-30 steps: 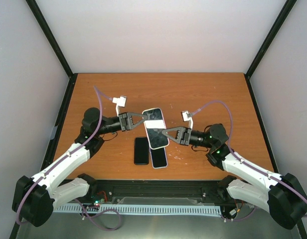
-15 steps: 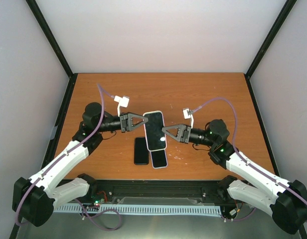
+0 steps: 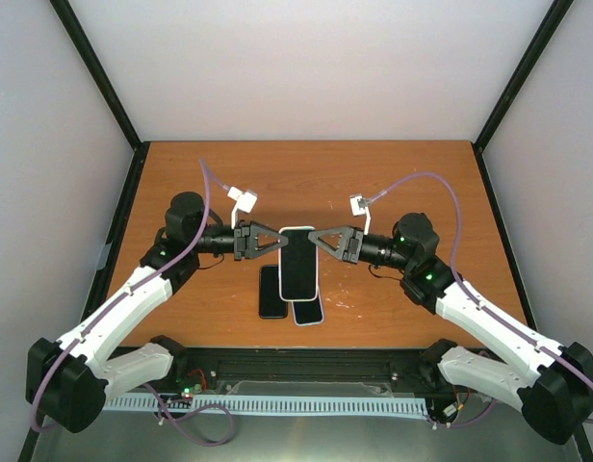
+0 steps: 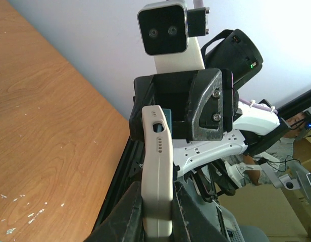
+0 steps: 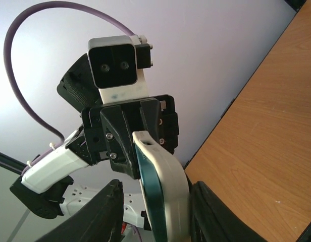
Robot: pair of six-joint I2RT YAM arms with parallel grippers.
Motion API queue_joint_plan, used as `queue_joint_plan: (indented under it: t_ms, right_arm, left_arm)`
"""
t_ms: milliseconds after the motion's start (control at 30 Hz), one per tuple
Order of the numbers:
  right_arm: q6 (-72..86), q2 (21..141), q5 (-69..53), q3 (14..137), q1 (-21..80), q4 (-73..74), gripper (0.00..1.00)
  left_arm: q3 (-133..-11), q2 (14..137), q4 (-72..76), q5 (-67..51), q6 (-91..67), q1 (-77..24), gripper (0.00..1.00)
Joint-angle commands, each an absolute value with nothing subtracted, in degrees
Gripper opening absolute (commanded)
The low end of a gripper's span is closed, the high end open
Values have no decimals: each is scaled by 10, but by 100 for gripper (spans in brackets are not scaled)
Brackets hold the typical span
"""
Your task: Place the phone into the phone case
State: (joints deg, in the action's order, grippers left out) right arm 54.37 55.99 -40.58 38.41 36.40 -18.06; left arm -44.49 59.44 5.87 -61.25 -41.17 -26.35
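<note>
- near edge: black handset and second handset flat on table, second partly hidden under raised load
- above them: white phone case, phone screen-up inside, seemingly off table between arms
- left gripper pinching case's left edge tight
- right gripper spread, fingers straddling right edge, gap showing
- teal edge looks proud of rim there
- judgement: hold left grip steady, close right squarely on that edge, press until flush, no twisting

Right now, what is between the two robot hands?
A white-edged phone, up off the table between the left gripper and the right gripper. The top view shows it best.
</note>
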Motion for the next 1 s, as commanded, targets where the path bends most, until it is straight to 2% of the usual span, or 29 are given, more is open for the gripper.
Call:
queue_joint_plan:
  t_ms: [0, 200, 467, 533, 600, 700, 867, 967]
  right_arm:
    - [527, 561, -401, 411, 366, -199, 33]
    - [502, 553, -385, 411, 367, -183, 5]
    - [463, 531, -360, 420, 367, -134, 3]
    - [467, 528, -356, 415, 367, -130, 10]
    - [488, 524, -357, 396, 367, -150, 27]
    - [526, 523, -373, 361, 366, -201, 39]
    - [547, 533, -410, 333, 367, -228, 42]
    - [531, 529, -410, 329, 367, -195, 42]
  left_arm:
    - [-467, 598, 37, -625, -382, -261, 2]
    - [-491, 614, -34, -582, -346, -261, 0]
    - [-511, 628, -86, -536, -334, -261, 0]
    - [-511, 628, -80, -540, -338, -261, 0]
    - [-502, 626, -51, -558, -355, -261, 0]
    - [-481, 622, 23, -595, -406, -261, 0]
    - [-489, 631, 45, -603, -422, -261, 1]
    - [-499, 641, 46, -604, -426, -261, 1]
